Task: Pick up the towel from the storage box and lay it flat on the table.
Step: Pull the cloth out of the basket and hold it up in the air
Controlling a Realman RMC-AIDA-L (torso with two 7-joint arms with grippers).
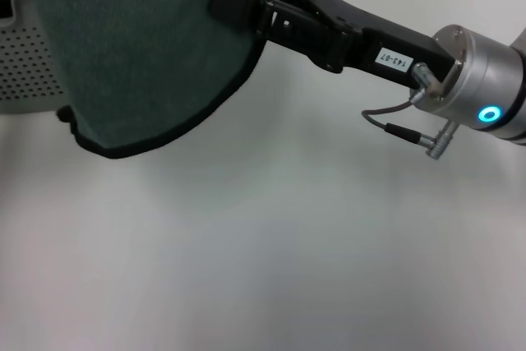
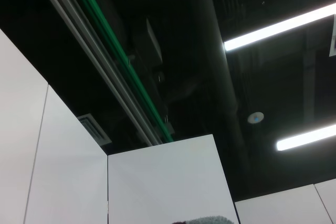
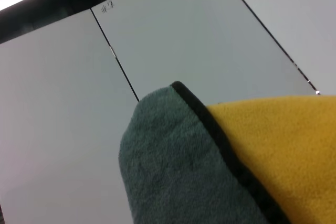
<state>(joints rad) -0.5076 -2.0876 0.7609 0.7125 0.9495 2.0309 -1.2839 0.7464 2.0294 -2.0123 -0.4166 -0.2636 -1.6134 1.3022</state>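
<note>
The left end effector (image 1: pixel 246 7) grips the towel (image 1: pixel 140 47) aloft at ten o'clock, clear of the box (image 1: pixel 25 63); next, lower and spread it across the worktop (image 1: pixel 288 244).

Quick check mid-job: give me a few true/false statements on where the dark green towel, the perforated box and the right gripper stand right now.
1. The dark green cloth towel with black stitched border hangs in the air above the white table. True.
2. The right gripper is part open at the towel's edge. True.
3. The towel lies spread flat on the table. False: it hangs raised, its lower edge curling.
4. The pale perforated plastic storage box sits at the table's right side. False: it shows at the left, behind the towel.
5. The right wrist view shows yellow fabric beside the green. True.
</note>
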